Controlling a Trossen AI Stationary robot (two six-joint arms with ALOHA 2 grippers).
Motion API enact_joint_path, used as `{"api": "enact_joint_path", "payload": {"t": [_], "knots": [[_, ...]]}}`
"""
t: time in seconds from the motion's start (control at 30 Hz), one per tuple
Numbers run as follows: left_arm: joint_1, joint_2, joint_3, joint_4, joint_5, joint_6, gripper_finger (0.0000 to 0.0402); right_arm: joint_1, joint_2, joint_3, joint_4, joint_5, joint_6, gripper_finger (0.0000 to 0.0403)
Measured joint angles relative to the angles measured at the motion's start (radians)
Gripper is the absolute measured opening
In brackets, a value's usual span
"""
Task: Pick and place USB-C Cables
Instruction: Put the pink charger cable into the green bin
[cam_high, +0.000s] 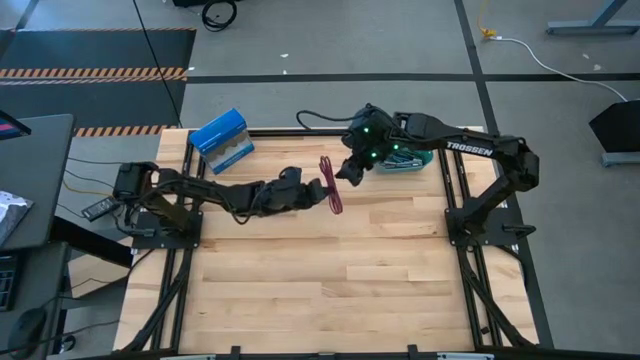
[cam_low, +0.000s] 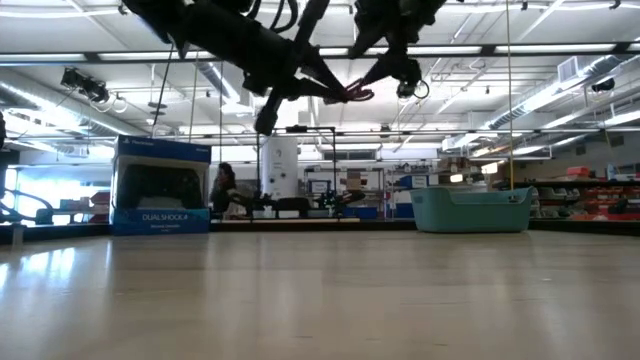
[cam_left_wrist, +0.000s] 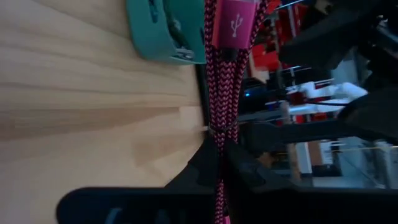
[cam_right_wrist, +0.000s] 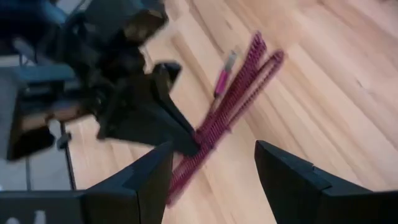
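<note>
While your left gripper (cam_high: 322, 187) pinches the braided maroon USB-C cable (cam_high: 331, 184) mid-bundle above table (cam_high: 330, 290) centre, your right gripper (cam_right_wrist: 211, 165), fingers spread wide, hovers at its 1 o'clock, w/o touching.

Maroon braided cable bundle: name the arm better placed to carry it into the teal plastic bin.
Right. The left gripper is shut on the maroon braided cable bundle, held in the air, but the open right gripper faces it closely, and the teal plastic bin sits beneath the right arm.
</note>
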Motion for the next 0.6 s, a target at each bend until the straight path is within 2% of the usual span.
{"api": "enact_joint_path", "payload": {"t": [0.17, 0.27, 0.37, 0.6], "knots": [[-0.001, 0.0, 0.0, 0.043, -0.007, 0.002, 0.0012, 0.033, 0.014, 0.0, 0.031, 0.113, 0.061, 0.0242], [-0.002, 0.0, 0.0, 0.064, -0.009, 0.01, 0.0013, 0.038, 0.015, -0.01, 0.06, 0.11, 0.082, 0.0241], [-0.002, 0.0, 0.0, 0.091, -0.009, 0.025, 0.0013, 0.051, 0.025, -0.017, 0.004, 0.114, 0.078, 0.0241], [-0.002, 0.0, 0.001, 0.117, -0.009, 0.036, 0.0014, 0.089, 0.047, -0.017, 0.069, 0.154, 0.079, 0.0238]]}}
